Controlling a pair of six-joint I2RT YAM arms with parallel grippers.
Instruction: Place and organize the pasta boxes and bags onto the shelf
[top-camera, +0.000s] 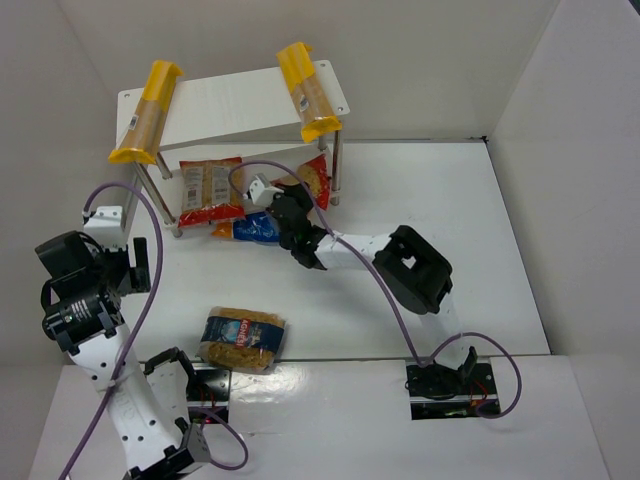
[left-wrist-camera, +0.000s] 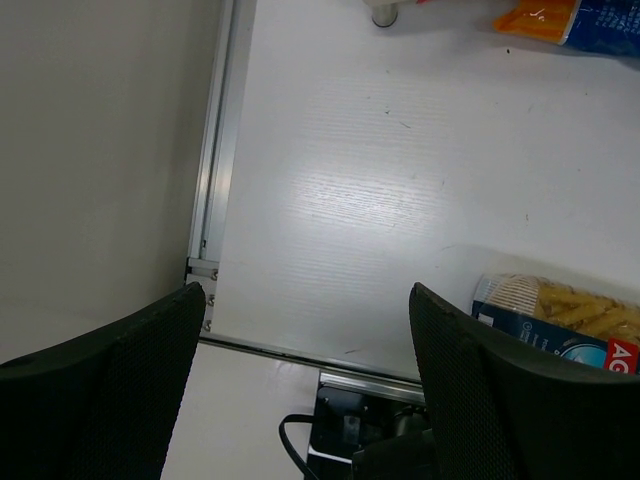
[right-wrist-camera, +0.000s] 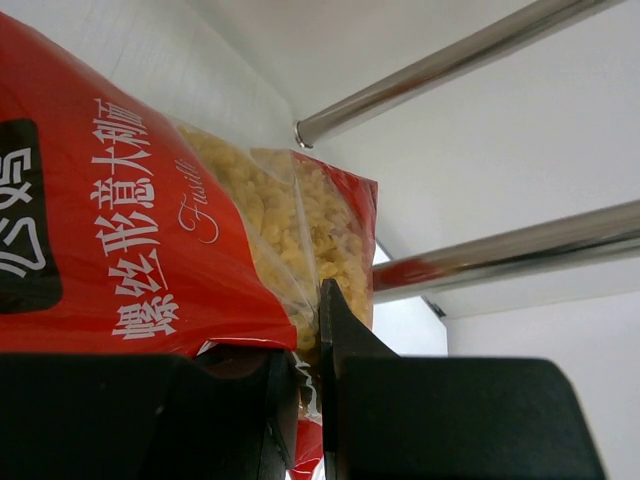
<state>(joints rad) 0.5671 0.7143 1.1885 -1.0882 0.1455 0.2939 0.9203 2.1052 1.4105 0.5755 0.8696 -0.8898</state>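
Observation:
The white two-tier shelf (top-camera: 235, 105) stands at the back left. Two yellow-ended pasta boxes (top-camera: 148, 112) (top-camera: 307, 90) lie across its top board. A red bag (top-camera: 210, 190) lies on the lower tier. My right gripper (top-camera: 290, 210) reaches under the shelf and is shut on the edge of a second red bag (top-camera: 318, 178), which fills the right wrist view (right-wrist-camera: 150, 230). A blue bag (top-camera: 255, 228) lies at the shelf's front edge. Another blue bag (top-camera: 242, 338) lies on the table near me and shows in the left wrist view (left-wrist-camera: 570, 320). My left gripper (left-wrist-camera: 300, 330) is open and empty, held high.
Metal shelf legs (right-wrist-camera: 480, 60) cross right behind the held bag. White enclosure walls (top-camera: 560, 120) close in the table at the back and on both sides. A purple cable (top-camera: 140, 300) loops along the left arm.

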